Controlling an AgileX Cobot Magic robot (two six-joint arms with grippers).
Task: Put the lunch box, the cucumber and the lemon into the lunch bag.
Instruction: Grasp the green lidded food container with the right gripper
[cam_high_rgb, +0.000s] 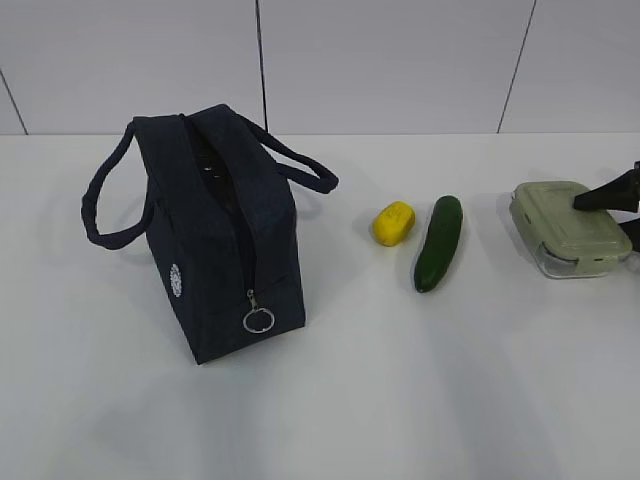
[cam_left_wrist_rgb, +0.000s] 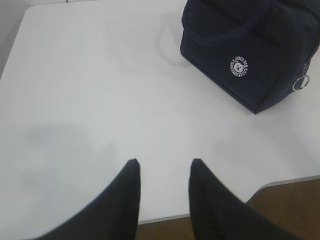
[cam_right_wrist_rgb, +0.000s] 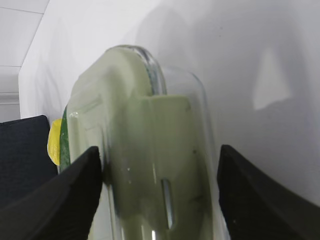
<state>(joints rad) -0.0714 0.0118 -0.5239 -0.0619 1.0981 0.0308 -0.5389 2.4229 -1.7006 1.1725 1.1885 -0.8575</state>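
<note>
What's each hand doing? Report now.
Left hand: open, empty, over bare table.
Right hand: open around the lunch box; not clearly gripping.

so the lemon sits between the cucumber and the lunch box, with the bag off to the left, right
Not quite. In the exterior view the lemon lies between the lunch bag and the cucumber; it is the cucumber that sits between the lemon and the lunch box. The bag is indeed off to the left.

A lab-like test setup: a plain white table stands against a far wall of bare pale grey panels with thin seams.
</note>
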